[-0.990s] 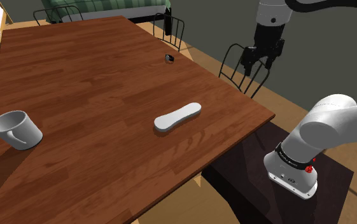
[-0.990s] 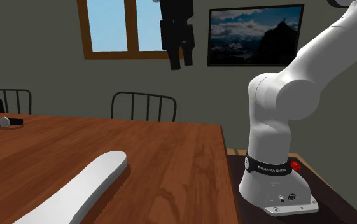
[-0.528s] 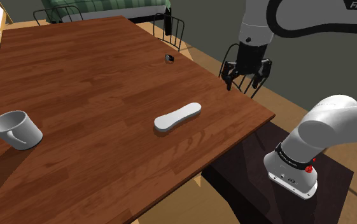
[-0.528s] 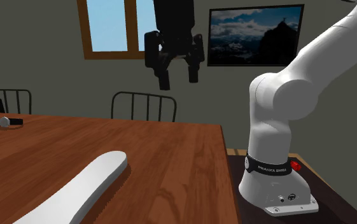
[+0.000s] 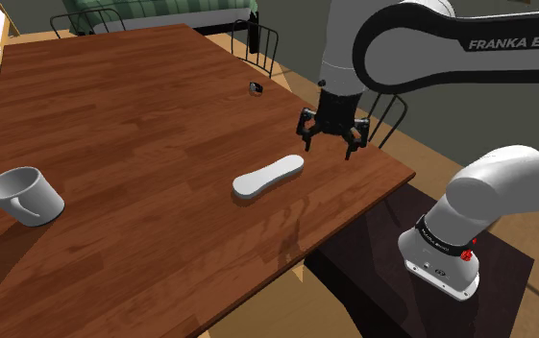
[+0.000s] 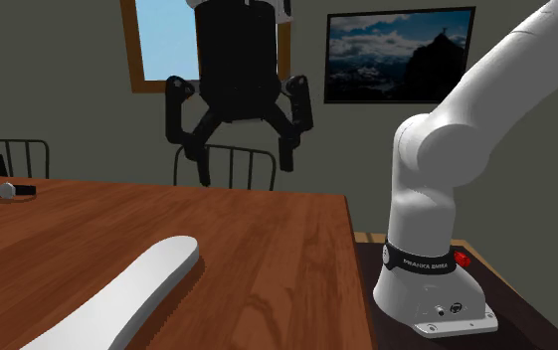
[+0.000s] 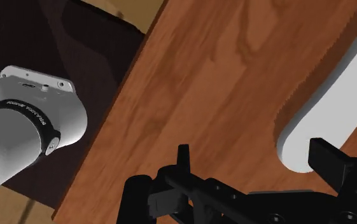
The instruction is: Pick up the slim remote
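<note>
The white remote [image 5: 268, 176] lies flat near the desk [image 5: 142, 125] edge, clear all round; the fingers [image 6: 290, 139] hang wide apart and empty above, just beside its end, probably spread to straddle it.

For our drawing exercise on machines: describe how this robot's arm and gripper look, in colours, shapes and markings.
The white arm has smooth rounded links with dark joints and black FRANKA lettering. Its base wears a black band beside a small red button. The two-finger gripper is all black.

Wooden table [image 5: 142, 115] bears white remote [image 5: 268, 177], grey mug [image 5: 24, 196], perhaps a watch [image 5: 256, 87].
</note>
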{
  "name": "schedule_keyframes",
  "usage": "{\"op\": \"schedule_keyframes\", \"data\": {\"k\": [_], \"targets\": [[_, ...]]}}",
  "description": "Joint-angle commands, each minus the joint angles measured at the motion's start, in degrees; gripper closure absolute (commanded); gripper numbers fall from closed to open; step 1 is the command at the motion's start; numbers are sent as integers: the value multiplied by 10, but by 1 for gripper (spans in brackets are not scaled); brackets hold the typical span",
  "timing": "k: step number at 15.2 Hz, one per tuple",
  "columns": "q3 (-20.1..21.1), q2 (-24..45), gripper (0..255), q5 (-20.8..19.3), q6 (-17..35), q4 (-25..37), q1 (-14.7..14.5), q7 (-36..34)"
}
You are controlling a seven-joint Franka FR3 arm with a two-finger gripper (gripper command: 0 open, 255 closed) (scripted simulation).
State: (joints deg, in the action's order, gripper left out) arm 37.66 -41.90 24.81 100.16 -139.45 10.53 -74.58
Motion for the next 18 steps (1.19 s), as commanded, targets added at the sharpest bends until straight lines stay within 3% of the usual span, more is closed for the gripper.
{"op": "schedule_keyframes", "data": {"k": [1,5,9,18], "targets": [[47,35,0,14,35,19,29,-73],[141,102,0,18,96,63,100,-209],[255,180,0,-13,155,116,202,-355],[315,216,0,-24,224,84,239,-377]]}}
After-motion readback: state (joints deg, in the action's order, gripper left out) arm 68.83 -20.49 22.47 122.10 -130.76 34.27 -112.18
